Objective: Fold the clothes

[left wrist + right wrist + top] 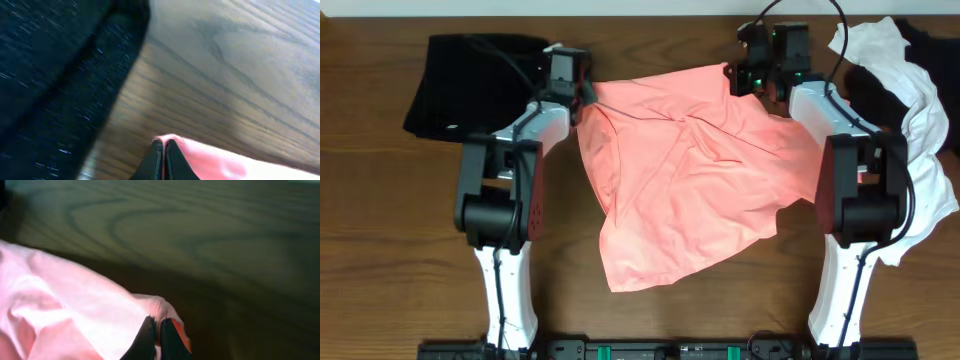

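Pink T-shirt [690,170], black garment [470,82] left, white cloth [928,125] right

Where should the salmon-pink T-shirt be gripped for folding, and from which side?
Probably by its far edge, one corner per arm, reaching over from the near side. The pink T-shirt lies rumpled but spread flat, so that edge offers thin cloth to pinch. The left gripper and right gripper are each shut on such a corner.

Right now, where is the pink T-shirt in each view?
Overhead: pink T-shirt spread across the centre.
Left wrist: a pink corner at the bottom, pinched in the left hand.
Right wrist: lower left, edge pinched in the right hand.
Shared landmark: the wooden table.
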Tool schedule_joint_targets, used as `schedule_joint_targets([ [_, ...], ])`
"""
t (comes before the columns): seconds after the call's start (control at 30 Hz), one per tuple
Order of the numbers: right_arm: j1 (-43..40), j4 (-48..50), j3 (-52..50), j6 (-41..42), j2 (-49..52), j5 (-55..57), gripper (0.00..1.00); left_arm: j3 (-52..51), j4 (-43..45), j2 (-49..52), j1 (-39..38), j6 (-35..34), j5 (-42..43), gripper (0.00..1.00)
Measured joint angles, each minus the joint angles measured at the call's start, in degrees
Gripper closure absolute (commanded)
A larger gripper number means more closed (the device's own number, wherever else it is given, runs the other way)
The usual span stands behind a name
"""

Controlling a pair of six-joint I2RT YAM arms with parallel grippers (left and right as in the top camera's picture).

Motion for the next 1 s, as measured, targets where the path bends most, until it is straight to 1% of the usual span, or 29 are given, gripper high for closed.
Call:
schedule_joint_targets([
  [0.23, -4.3, 3.5, 0.0, 0.0, 0.0, -0.1, 0.99, 1.1, 0.2, -0.9, 3.5, 0.4, 0.0, 0.94],
  [0.37, -6.1, 5.7, 0.0, 0.0, 0.0, -0.1, 0.99, 1.4, 1.3, -1.0, 4.2, 0.7, 0.4, 0.94],
  [0.6, -6.7, 5.7, 0.0, 0.0, 0.0, -0.3, 0.99, 1.6, 1.9, -1.3, 3.4, 1.0, 6.2, 0.93],
  [0.63, -6.7, 5.6, 0.0, 0.0, 0.0, -0.5, 0.99, 1.6, 2.1, -1.3, 3.1, 1.1, 6.8, 0.90],
  [0.7, -6.6, 5.3, 0.0, 0.0, 0.0, -0.7, 0.99, 1.6, 2.9, -1.3, 2.6, 1.2, 8.2, 0.78],
  [0.73, -6.6, 5.3, 0.0, 0.0, 0.0, -0.8, 0.99, 1.6, 3.6, -1.3, 2.2, 1.4, 8.9, 0.76],
  [0.87, -6.1, 5.3, 0.0, 0.0, 0.0, -0.3, 0.99, 1.6, 6.7, -1.3, 0.5, 1.2, 10.6, 0.72],
  [1.0, -5.2, 6.7, 0.0, 0.0, 0.0, 1.4, 0.99, 1.6, 7.8, -1.3, -0.9, 1.2, 11.2, 0.72],
])
